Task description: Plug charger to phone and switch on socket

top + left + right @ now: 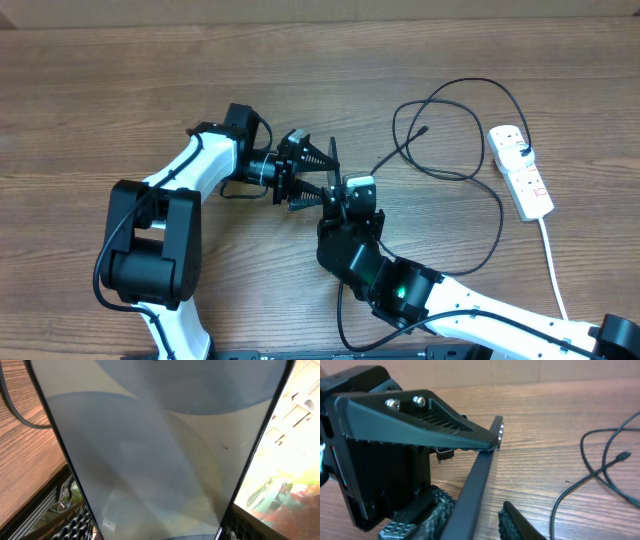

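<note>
My left gripper (305,170) is shut on the phone (333,160) and holds it on edge above the table. In the left wrist view the phone's grey-blue screen (150,450) fills the frame between the left fingers (160,532). My right gripper (350,192) is open around the phone's lower edge (477,485). Its left finger touches the phone and its right finger stands apart (470,525). The charger's black cable (450,170) lies in loops on the right, its plug tip (426,128) free on the wood (622,455). The white socket (522,178) lies far right with the white adapter (518,152) in it.
The socket's white cord (552,260) runs toward the front right edge. The black cable loops across the wood between my right arm (400,285) and the socket. The left arm's base (238,353) stands at the front left.
</note>
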You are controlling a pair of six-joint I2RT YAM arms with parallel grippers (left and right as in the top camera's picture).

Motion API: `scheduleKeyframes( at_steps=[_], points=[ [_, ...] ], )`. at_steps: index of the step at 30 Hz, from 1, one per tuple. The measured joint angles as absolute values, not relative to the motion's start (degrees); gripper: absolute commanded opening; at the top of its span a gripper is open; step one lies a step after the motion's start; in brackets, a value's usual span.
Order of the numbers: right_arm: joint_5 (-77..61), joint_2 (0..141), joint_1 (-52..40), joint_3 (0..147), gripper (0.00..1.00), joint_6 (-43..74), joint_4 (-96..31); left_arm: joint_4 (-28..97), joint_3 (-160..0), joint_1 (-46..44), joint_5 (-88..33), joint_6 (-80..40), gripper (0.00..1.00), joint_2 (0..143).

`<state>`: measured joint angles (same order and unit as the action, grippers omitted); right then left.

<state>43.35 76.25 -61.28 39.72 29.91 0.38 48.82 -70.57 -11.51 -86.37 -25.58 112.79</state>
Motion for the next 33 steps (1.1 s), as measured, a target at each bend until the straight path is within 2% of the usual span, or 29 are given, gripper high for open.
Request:
scheduleKeyframes(
  at_steps=[6,12,15,18,20,25,30,33],
  points=[
    [43.5,76.2,-61.3,39.7,0.11,30.0,0.3,48.8,-70.6,-11.5,-86.4,-25.6,0.42,112.8],
    [44.0,76.2,-61.2,39.7,0.08,30.0,0.3,48.8,-70.6,-11.2,-86.7,-25.6,0.44,112.8],
    [44.3,76.2,-61.1,39.7,0.07,30.0,0.4,48.8,-70.6,-11.2,-86.8,-25.6,0.53,112.8],
    [44.4,76.2,-61.2,39.7,0.06,30.0,0.4,48.8,-70.6,-11.2,-87.0,-25.6,0.67,112.8],
    [44.4,76.2,-61.1,39.7,0.05,30.0,0.5,48.8,-70.6,-11.1,-87.0,-25.6,0.73,112.8],
    [44.6,76.2,-61.1,39.7,0.04,29.9,0.9,48.1,-70.6,-11.1,-87.5,-25.6,0.83,112.8],
    [44.3,76.2,-61.1,39.7,0.04,30.0,1.4,45.4,-70.6,-11.1,-87.9,-25.8,0.98,112.8],
    [43.5,76.3,-60.7,39.7,0.04,30.0,1.7,44.2,-70.6,-11.1,-87.9,-26.0,1.00,112.8]
  ],
)
